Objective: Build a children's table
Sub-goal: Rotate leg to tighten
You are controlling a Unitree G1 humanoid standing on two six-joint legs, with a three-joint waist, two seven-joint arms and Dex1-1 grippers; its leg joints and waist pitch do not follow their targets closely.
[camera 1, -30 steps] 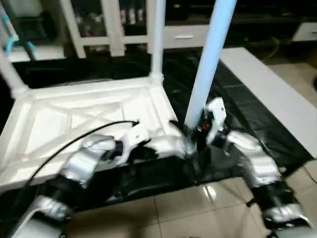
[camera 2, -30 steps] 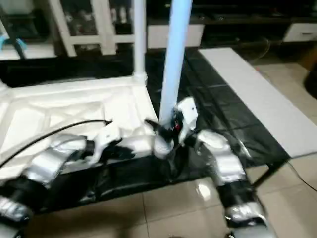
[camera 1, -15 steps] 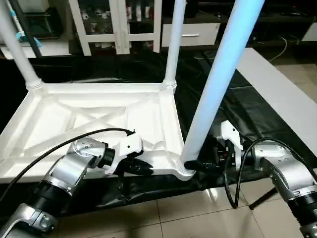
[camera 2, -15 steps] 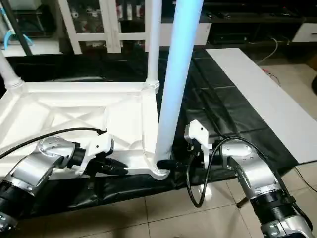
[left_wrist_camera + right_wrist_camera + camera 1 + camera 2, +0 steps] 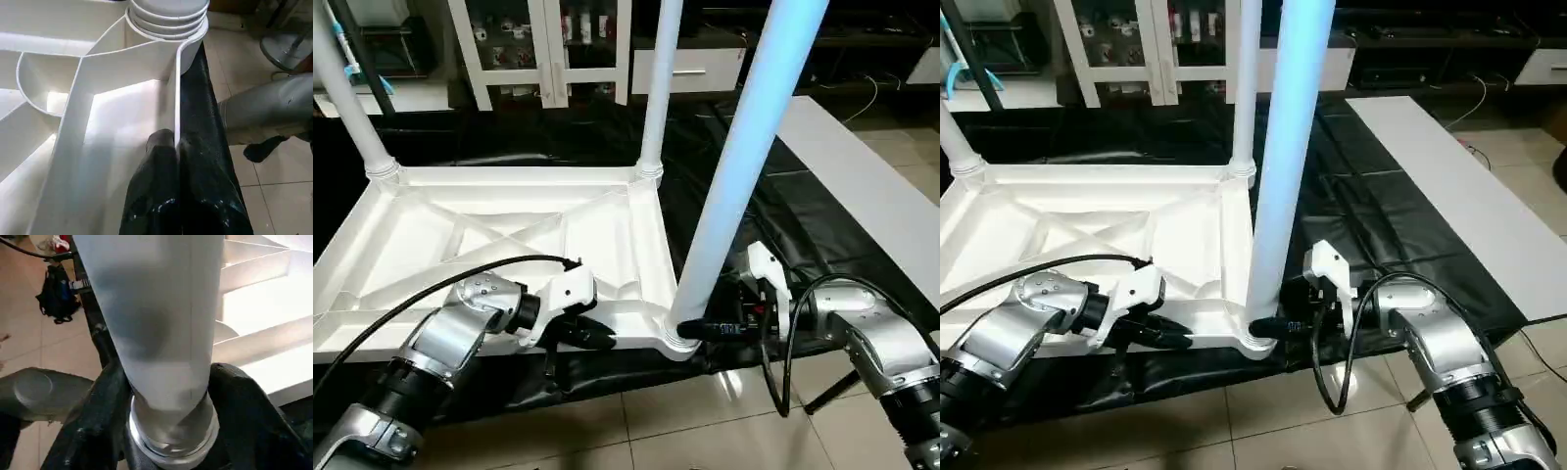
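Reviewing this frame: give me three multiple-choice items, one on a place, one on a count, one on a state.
1. Where is the right pincer?
A. At the base of the near leg
B. On the floor tiles
C. At the cabinet door

2. How many legs stand upright in the upturned tabletop?
A. One
B. Three
C. Five

3. What state is the left pincer in?
A. Wide open above the table
B. Holding a loose leg
C. Shut on the tabletop's rim

Key: 1 A, its black fingers sit on either side of the near leg just above the corner socket. 2 B, the near leg plus the two far legs rise from corners. 3 C, the left wrist view shows its fingers pressed together with the thin rim wall between them.
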